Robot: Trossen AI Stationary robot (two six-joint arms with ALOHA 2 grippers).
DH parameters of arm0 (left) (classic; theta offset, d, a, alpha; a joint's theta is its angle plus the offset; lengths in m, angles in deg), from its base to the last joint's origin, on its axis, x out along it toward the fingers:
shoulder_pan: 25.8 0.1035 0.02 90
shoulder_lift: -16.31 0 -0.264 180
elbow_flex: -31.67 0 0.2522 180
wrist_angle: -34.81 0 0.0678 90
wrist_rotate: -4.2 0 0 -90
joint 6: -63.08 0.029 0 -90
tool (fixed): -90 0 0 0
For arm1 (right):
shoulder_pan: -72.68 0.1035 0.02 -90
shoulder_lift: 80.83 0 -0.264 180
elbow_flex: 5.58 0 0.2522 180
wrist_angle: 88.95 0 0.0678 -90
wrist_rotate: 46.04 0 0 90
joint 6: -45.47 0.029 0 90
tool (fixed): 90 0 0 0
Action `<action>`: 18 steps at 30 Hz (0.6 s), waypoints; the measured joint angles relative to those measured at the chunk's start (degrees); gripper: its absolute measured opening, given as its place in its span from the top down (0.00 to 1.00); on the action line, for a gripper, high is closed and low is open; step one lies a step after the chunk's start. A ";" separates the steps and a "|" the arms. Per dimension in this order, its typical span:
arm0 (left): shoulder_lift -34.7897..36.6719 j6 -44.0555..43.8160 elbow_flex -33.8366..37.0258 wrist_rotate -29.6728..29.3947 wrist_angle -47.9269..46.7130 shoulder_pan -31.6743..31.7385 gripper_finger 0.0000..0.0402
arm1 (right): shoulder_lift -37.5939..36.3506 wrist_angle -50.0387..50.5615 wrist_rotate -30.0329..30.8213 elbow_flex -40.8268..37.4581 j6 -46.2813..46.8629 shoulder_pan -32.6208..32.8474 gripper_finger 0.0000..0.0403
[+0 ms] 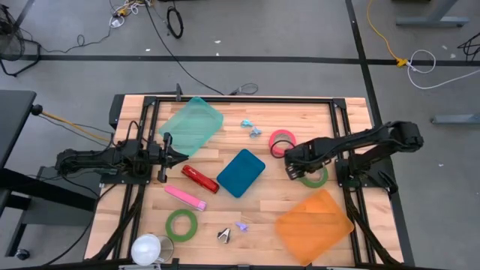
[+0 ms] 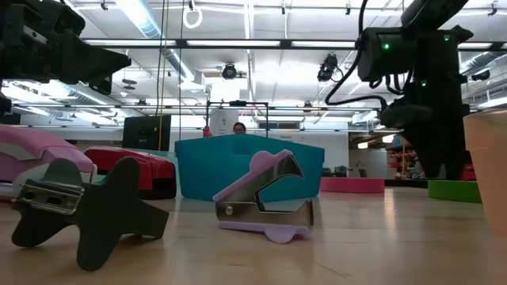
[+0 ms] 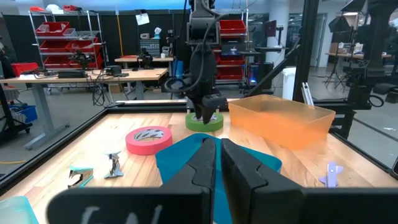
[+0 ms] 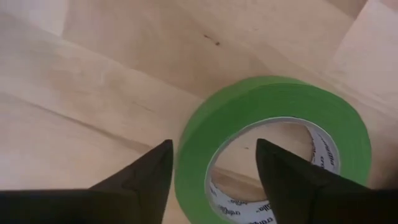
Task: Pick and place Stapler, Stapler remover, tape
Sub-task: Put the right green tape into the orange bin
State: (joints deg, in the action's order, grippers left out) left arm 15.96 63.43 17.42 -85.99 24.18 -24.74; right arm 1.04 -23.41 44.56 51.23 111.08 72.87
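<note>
On the wooden table [image 1: 247,210], the orange bin [image 1: 313,226] lies near the right gripper [image 4: 211,171] — fingers spread wide around the rim of a green tape roll [image 4: 273,140]. The left gripper [image 3: 219,163] waits at table's left — fingers nearly closed, holding nothing.

Bare wood lies open around the green tape roll [image 4: 273,149] straddled by the right gripper [image 4: 211,165], with the orange bin [image 1: 313,225] near and the pink tape roll [image 1: 283,139] beside.
</note>
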 joint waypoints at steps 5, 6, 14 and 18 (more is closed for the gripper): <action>0.01 -0.01 0.00 0.00 -0.01 0.00 0.93 | 3.20 -2.00 -0.04 -0.02 1.87 0.02 0.35; -0.01 0.01 -0.01 0.00 0.01 -0.01 0.93 | 3.73 -2.59 -0.04 -0.02 2.14 0.02 0.34; 0.01 0.00 -0.01 0.02 0.01 -0.01 0.93 | 6.52 -4.49 -0.05 -0.03 4.95 0.09 0.34; -0.01 -0.01 -0.01 0.02 0.01 0.00 0.93 | 7.40 -5.16 -0.15 0.02 6.39 0.09 0.37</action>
State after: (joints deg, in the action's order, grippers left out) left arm 15.95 63.42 17.41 -85.96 24.19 -24.75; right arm 8.44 -28.56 44.42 51.24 117.46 72.95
